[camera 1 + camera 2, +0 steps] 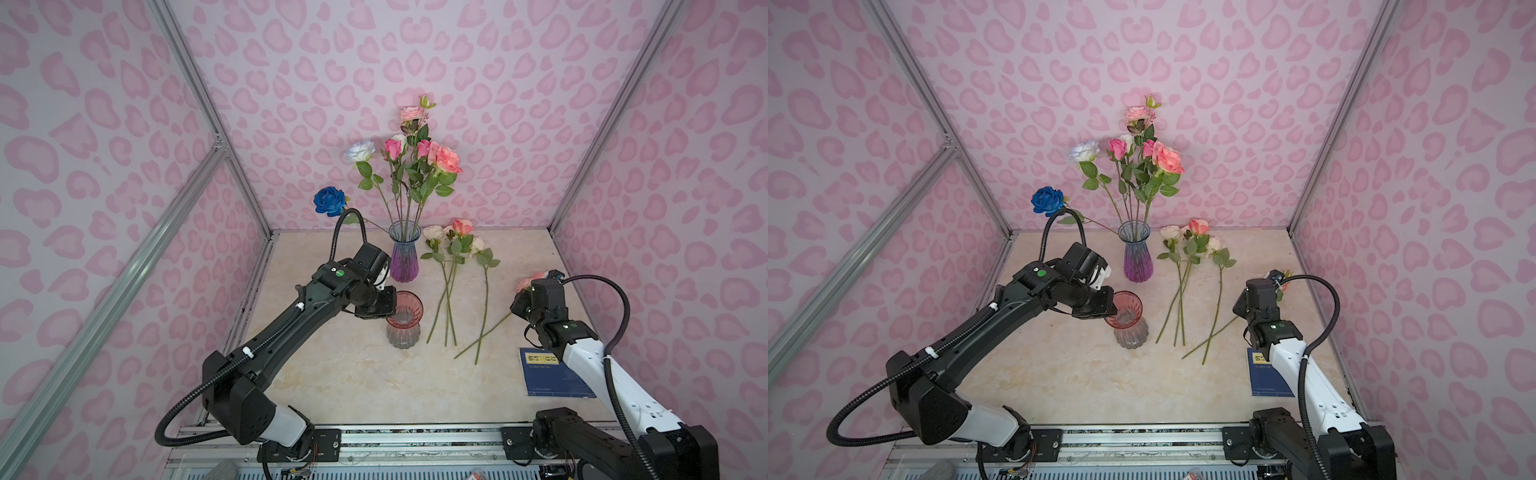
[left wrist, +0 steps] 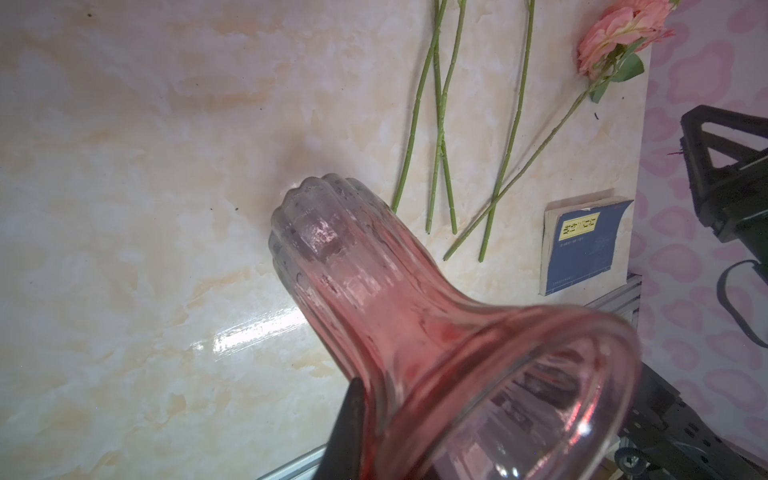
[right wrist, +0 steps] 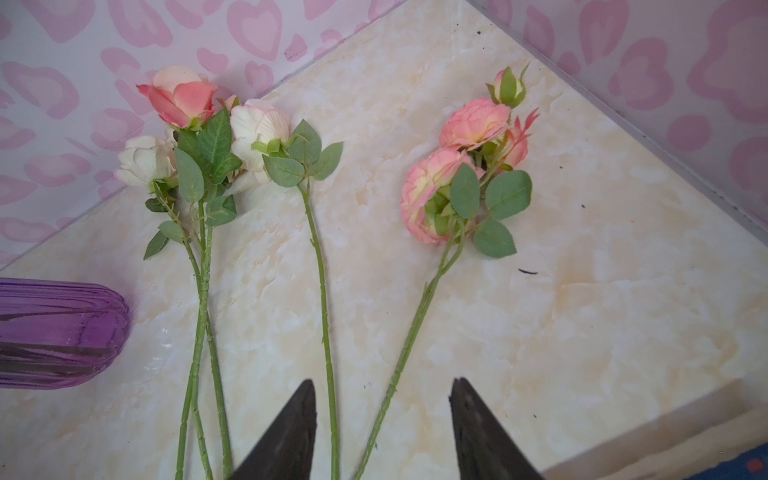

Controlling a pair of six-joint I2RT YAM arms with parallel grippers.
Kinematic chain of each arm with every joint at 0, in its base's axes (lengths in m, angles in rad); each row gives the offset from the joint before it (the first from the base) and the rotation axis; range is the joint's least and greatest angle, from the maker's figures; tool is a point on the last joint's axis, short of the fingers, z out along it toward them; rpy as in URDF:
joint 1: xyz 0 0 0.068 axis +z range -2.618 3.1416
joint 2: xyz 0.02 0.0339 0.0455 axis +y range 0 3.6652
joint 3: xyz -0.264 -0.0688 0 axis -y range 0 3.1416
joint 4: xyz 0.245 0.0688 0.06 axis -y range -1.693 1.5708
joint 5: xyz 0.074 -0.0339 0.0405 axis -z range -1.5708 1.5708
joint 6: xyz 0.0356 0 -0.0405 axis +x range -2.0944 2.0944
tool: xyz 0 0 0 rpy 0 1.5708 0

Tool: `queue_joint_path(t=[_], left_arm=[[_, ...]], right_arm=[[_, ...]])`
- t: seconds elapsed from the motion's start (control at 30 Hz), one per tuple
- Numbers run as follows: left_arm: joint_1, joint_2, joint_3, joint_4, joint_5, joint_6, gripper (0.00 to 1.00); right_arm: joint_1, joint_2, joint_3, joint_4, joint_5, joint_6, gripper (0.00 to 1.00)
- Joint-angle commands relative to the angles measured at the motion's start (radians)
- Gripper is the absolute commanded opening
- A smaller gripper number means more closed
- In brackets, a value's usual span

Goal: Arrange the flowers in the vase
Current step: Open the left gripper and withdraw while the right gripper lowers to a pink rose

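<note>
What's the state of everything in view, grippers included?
pink vase: standing, empty, rim gripped.
left gripper: shut on pink vase.
loose flowers: lying flat, none gripped.
right gripper: open, empty, above their stems.
purple vase: upright.
arranged flowers: standing in purple vase.
blue rose: in purple vase, leaning far out.
blue book: closed, flat.

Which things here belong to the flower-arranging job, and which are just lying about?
Part of the job:
- purple vase, with standing roses already in it
- pink vase, empty, gripped at its rim by the left gripper
- loose roses lying flat beside the vases

Just lying about:
- blue book
</note>
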Motion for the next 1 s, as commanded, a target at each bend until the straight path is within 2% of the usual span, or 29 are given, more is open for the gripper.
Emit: queue_joint_path(t=[0.0, 0.33, 0.4, 0.53, 0.7, 0.83, 0.97], left_arm=[[0.001, 0.043, 0.05, -0.031, 0.053, 0.049, 0.08], [0.001, 0.098, 0.121, -0.073, 0.03, 0.08, 0.29], [0.002, 0.1, 0.133, -0.082, 0.006, 0.089, 0.35], [0.01, 0.073, 0.138, -0.088, -0.07, 0.093, 0.35], [0.018, 0.016, 0.138, -0.1, -0.132, 0.109, 0.48], [0.016, -0.097, 0.133, -0.099, -0.178, 0.145, 0.55], [0.006, -0.345, 0.004, 0.018, -0.202, 0.174, 0.58]], right_arm=[[-0.005, 0.018, 0.023, -0.004, 0.004, -0.01, 0.53], [-0.006, 0.017, 0.034, 0.0, -0.011, -0.016, 0.54], [-0.007, 0.014, 0.035, -0.004, -0.009, -0.019, 0.54], [-0.009, 0.009, 0.032, -0.012, -0.008, -0.021, 0.54], [-0.011, 0.001, 0.017, -0.011, -0.002, -0.019, 0.55], [-0.04, 0.051, 0.009, 0.005, -0.042, -0.002, 0.56], [-0.076, 0.165, 0.039, 0.003, -0.064, 0.009, 0.55]])
